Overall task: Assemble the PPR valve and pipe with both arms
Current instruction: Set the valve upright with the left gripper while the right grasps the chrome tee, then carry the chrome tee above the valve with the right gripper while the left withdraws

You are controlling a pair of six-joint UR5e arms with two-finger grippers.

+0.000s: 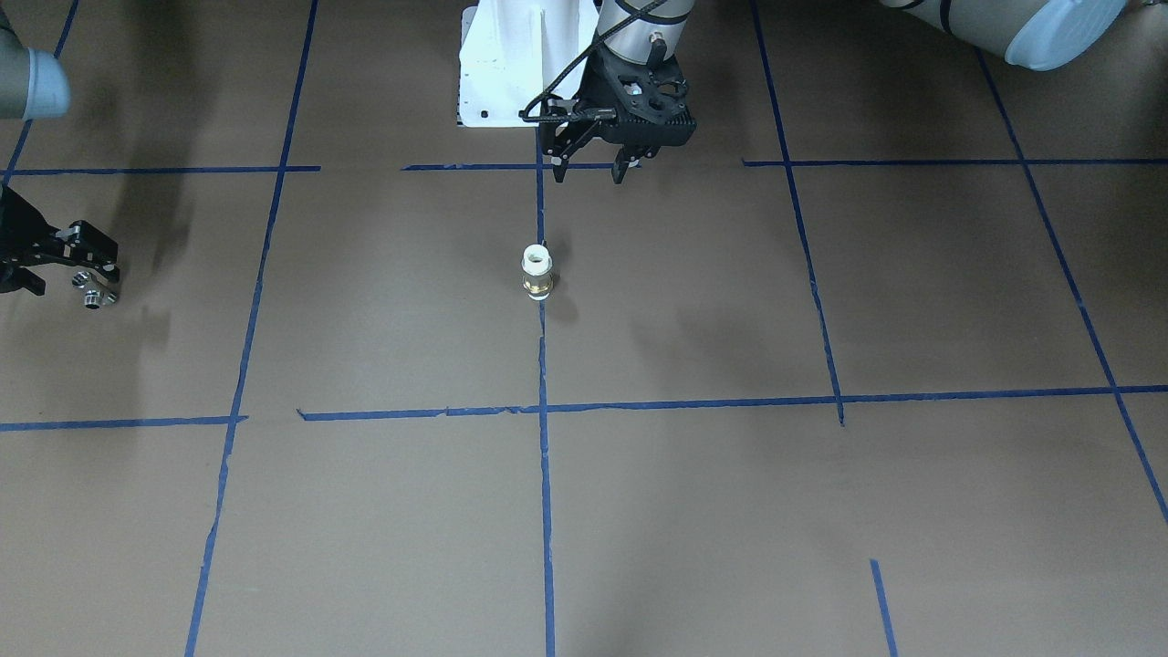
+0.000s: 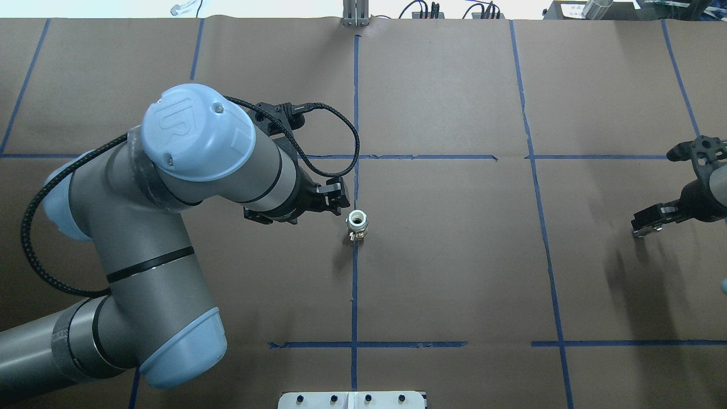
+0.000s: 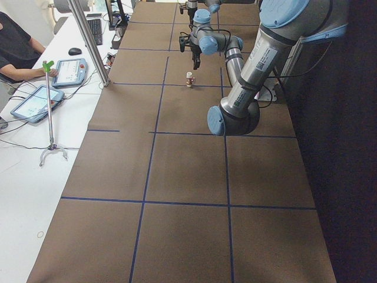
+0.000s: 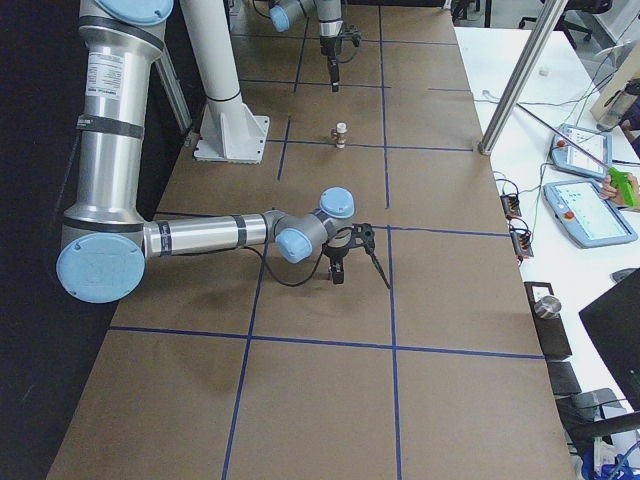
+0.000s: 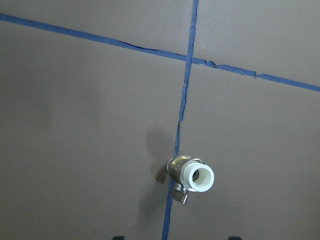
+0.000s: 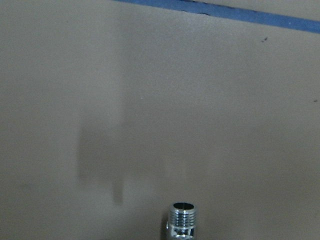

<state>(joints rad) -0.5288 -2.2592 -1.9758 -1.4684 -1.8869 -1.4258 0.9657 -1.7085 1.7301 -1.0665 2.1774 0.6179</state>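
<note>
Two parts: the valve stands upright mid-bench on blue tape. The left fingers, partly open well above it, should straddle it squarely. The right fingers, well apart, hover over a short threaded pipe.

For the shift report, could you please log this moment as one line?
left gripper: open, empty | white-and-brass fitting: upright on tape line, near left gripper | right gripper: open over chrome part, far aside
</note>
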